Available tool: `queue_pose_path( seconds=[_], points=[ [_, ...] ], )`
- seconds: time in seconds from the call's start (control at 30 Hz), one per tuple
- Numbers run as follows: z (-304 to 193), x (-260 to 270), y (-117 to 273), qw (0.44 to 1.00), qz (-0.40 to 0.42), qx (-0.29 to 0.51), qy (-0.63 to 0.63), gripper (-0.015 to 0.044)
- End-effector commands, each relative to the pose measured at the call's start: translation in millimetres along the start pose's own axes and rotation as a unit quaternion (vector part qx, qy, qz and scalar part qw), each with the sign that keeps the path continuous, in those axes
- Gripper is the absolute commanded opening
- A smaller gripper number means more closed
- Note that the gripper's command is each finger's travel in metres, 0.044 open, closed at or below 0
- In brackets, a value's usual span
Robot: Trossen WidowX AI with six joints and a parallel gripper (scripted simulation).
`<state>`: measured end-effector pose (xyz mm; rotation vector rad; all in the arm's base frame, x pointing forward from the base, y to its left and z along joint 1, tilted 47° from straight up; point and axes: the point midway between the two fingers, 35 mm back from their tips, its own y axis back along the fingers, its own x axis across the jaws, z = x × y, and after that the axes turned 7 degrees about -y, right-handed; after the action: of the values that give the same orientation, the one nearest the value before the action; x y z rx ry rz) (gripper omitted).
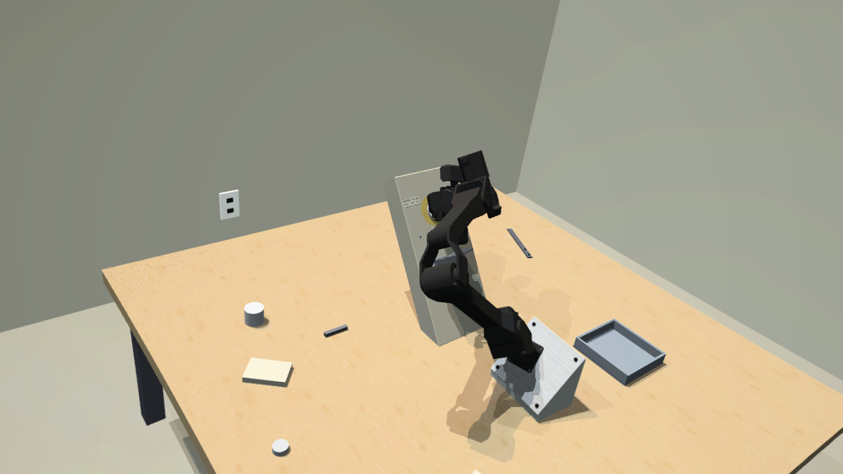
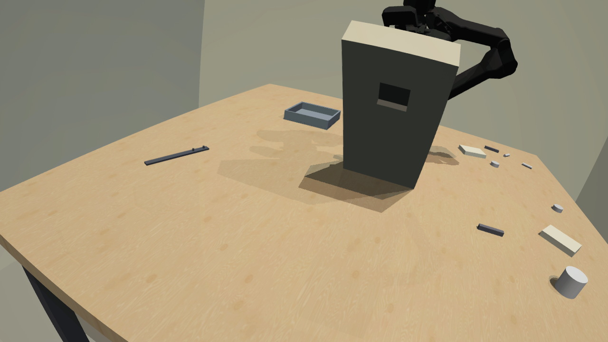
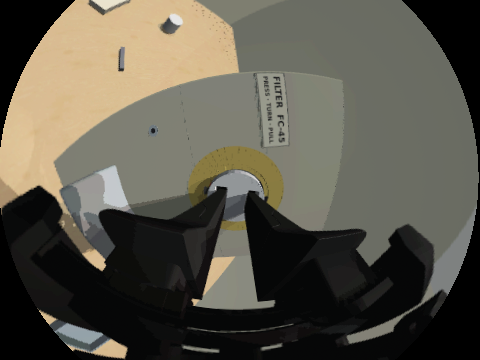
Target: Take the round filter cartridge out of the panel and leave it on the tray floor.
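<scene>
Near the centre of the wrist view, the jaws are closed on the filter cartridge [image 3: 242,184], their tips at its two slots, while it sits inside the yellow ring [image 3: 274,172] of the service panel [image 3: 310,165] [image 1: 436,321] [image 2: 382,140]. The step in hand looks to be the unlocking (the label [image 3: 272,110] above reads press, turn, pull), and the next move likely calls for a push and twist, or a straight draw outward if already released, before heading for the tray [image 1: 625,377] [image 2: 306,120] at right in the top view.
</scene>
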<state>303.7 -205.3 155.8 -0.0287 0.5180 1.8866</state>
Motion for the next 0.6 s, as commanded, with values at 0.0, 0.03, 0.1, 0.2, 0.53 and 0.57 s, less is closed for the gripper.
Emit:
queue_pose_path(
  seconds=[0.0,0.03,0.1,0.2,0.53,0.57],
  points=[
    [-5,-3,20,1.000,-0.003,0.009,0.000,0.0000],
    [-6,-3,24,1.000,-0.003,0.010,0.000,0.0000],
    [-6,-3,31,1.000,-0.002,0.011,0.001,0.0000],
    [-5,-2,43,1.000,-0.002,0.012,0.002,0.0000],
    [-2,2,64,1.000,-0.004,0.009,0.004,0.0000],
    [-3,4,64,1.000,-0.004,0.009,0.004,0.0000]
  ],
)
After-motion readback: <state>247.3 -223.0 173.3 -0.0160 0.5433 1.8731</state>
